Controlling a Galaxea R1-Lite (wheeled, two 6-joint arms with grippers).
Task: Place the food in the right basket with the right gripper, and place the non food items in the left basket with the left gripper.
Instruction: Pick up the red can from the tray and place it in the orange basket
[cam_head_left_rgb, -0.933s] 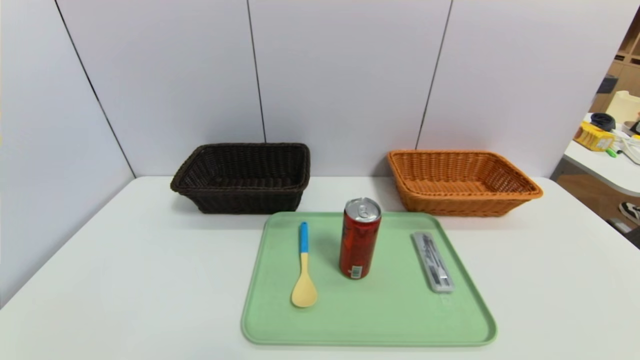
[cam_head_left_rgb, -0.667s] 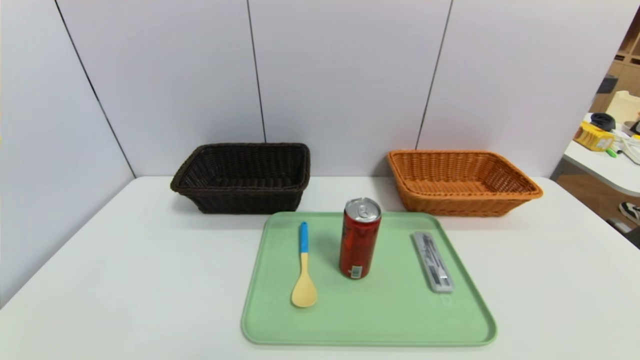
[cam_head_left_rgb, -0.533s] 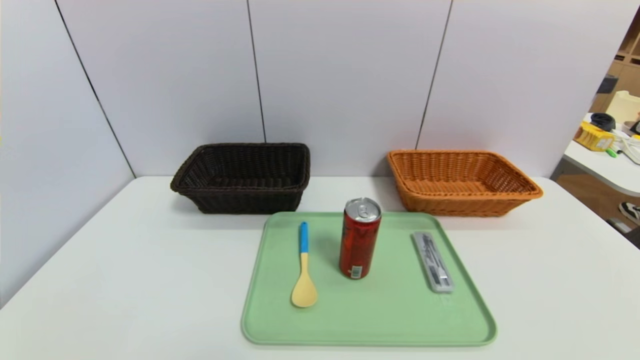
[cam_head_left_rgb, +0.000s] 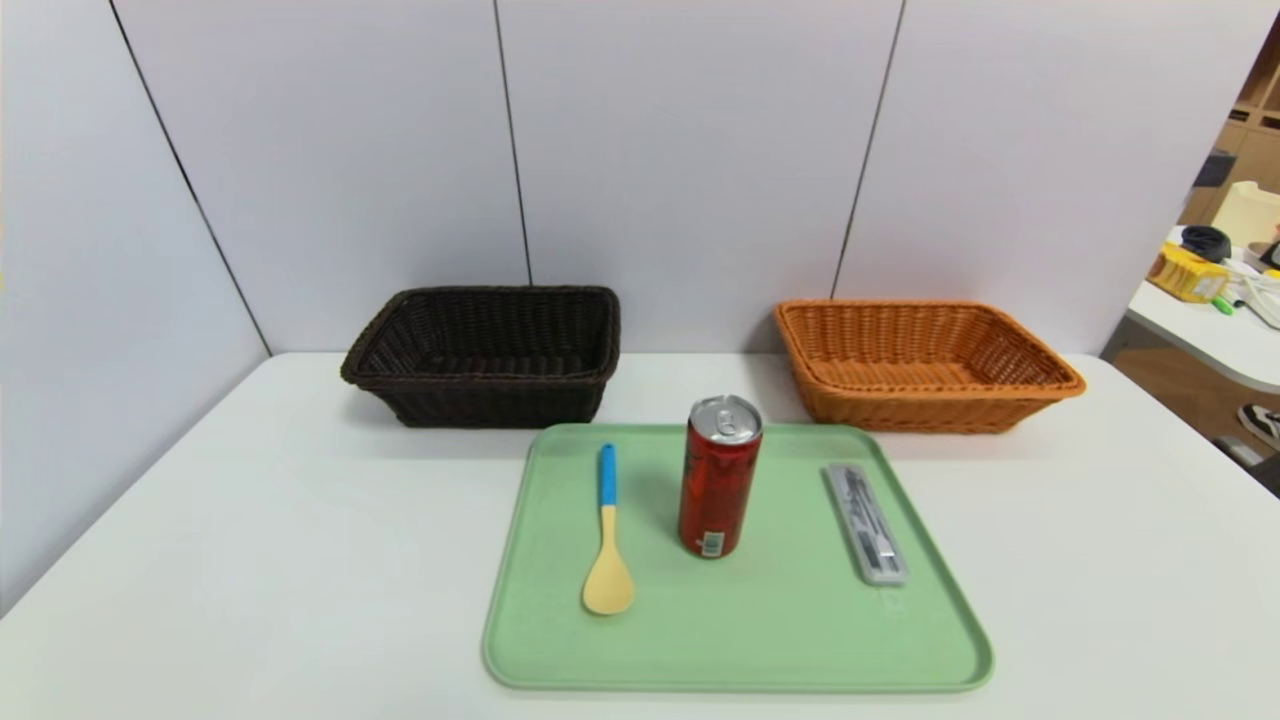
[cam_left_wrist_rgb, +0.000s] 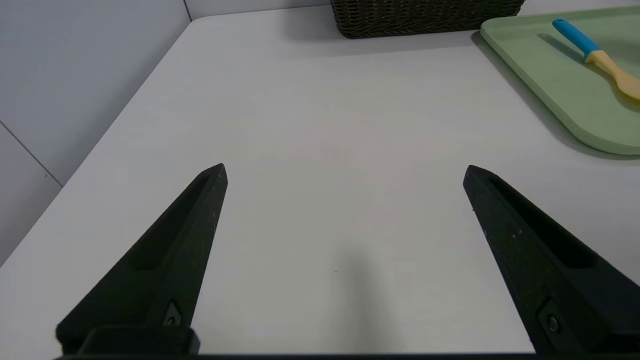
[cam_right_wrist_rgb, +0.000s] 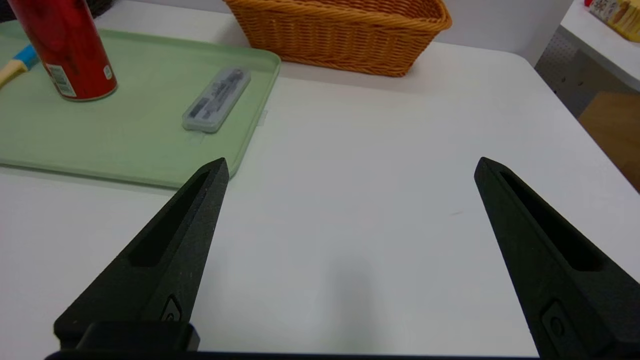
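Beyond the right pincer (cam_right_wrist_rgb: 353, 159): red can (cam_head_left_rgb: 718, 480).

On the tray (cam_head_left_rgb: 740, 640), the can (cam_head_left_rgb: 718, 485) is flanked by the spoon (cam_head_left_rgb: 608, 560) at left and the case (cam_head_left_rgb: 866, 523) at right; two baskets (cam_head_left_rgb: 500, 400) are set behind.

From here I see no change between the tray's (cam_head_left_rgb: 740, 640) far and near edges or across the tabletop (cam_head_left_rgb: 250, 560).
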